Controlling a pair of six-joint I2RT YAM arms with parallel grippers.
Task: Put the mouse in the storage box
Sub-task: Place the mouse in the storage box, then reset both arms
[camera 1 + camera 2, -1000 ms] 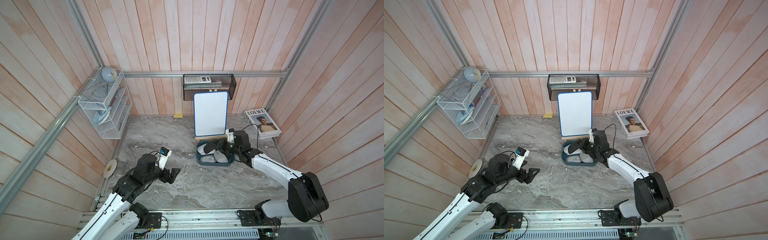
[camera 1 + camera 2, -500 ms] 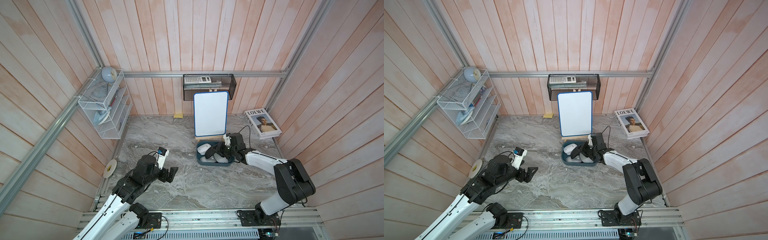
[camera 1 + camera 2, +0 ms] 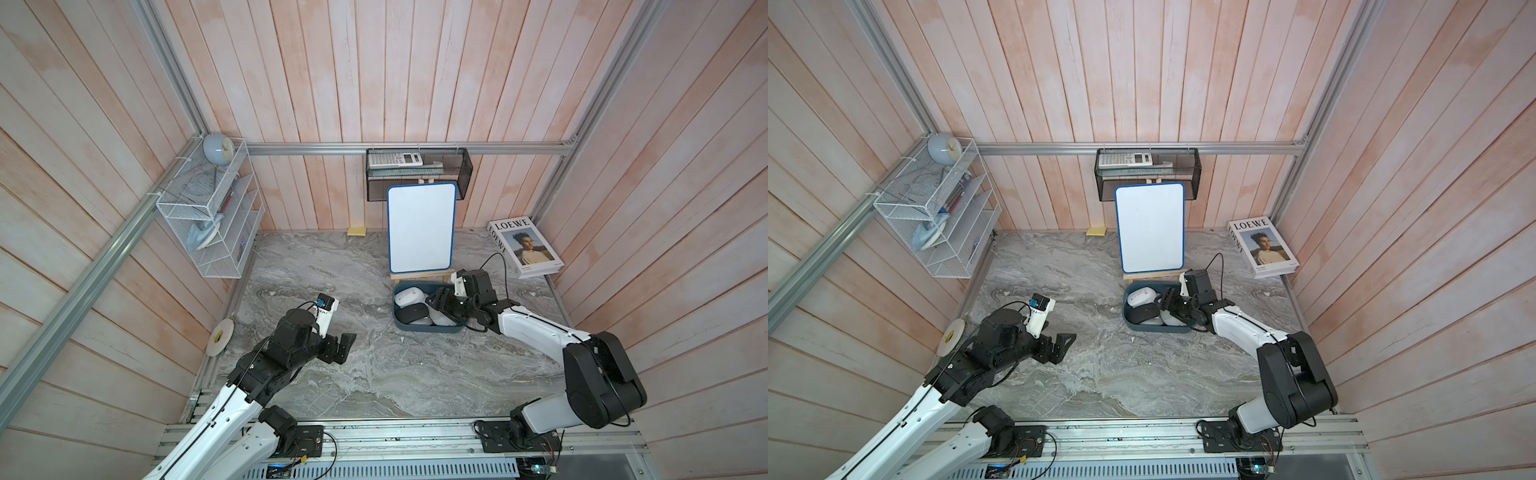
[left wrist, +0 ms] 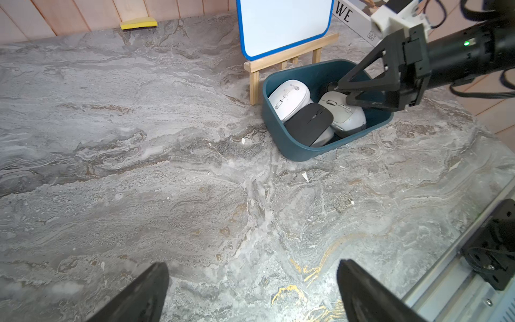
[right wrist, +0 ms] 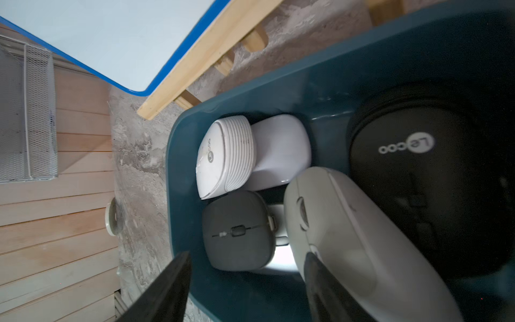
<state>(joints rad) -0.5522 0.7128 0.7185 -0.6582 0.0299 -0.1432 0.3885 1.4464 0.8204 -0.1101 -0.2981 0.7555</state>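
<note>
**Mouse in the box, right jaws parted above it**

Nearest the robot's base, the left gripper (image 3: 338, 348) hovers over the marble table (image 3: 374, 386) with its jaws spread wide and nothing between them. A roll of tape (image 3: 219, 336) leans at the table's left edge, near that arm. Only bare tabletop lies between this gripper and the storage box (image 4: 292, 145).

Further in, the box sits right of centre, crowded with mice. A white mouse (image 4: 289, 99) lies at its left end and a flat black mouse (image 4: 309, 122) lies partly over another. The pale grey mouse (image 4: 347, 118) is toward the right end, with a large black mouse (image 5: 418, 181) beside it. The right gripper (image 5: 246, 255) reaches down into the box, its jaws partly open and gripping nothing. One finger lies over the pale grey mouse; whether it touches I cannot tell.

Just behind the box stands a whiteboard (image 3: 420, 228) on a wooden easel (image 4: 278, 58), whose feet are close to the box's far wall. A book (image 3: 525, 251) lies at the right rear and a yellow pad (image 3: 356, 231) lies by the back wall. Above it hangs a black mesh basket (image 3: 461, 174) holding a calculator (image 3: 395, 158). A white wire rack (image 3: 208, 224) hangs on the left wall.

A second ago the right jaws were shut; now they have parted, the gripper staying over the box. The left arm has barely shifted.
</note>
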